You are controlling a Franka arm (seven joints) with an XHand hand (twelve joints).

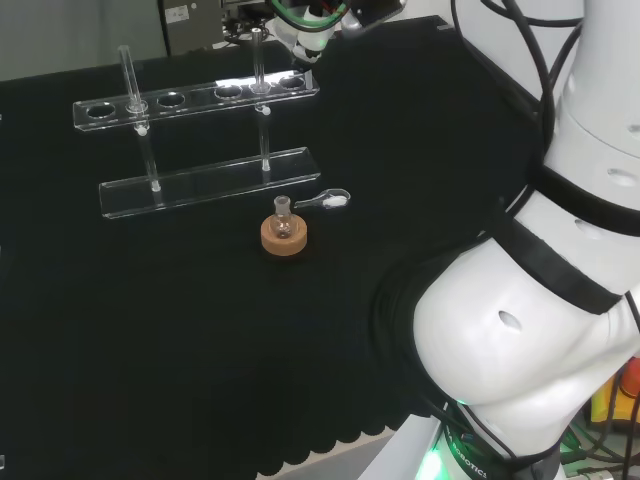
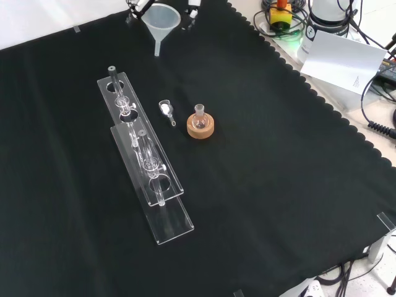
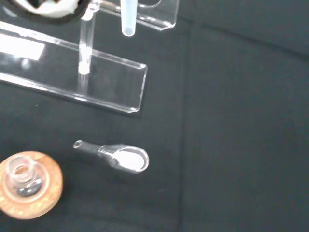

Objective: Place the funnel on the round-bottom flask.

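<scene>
Black and white hand [image 2: 141, 6] at far surface edge, fingers closed on rim of clear plastic conical funnel [image 2: 161, 20], stem hanging down. Funnel likely light, stiff, slippery; rim hold seems apt. Below hand: clear glass scoop [image 3: 120, 157] with white powder. Just beyond: small clear round-bottom flask [image 2: 198, 117] on cork ring stand [image 2: 201, 129]. Finger detail mostly cropped.

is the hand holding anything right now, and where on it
Yes, the funnel. The hand grips it up at the wide cone's rim, with the stem hanging down free above the cloth.
</scene>
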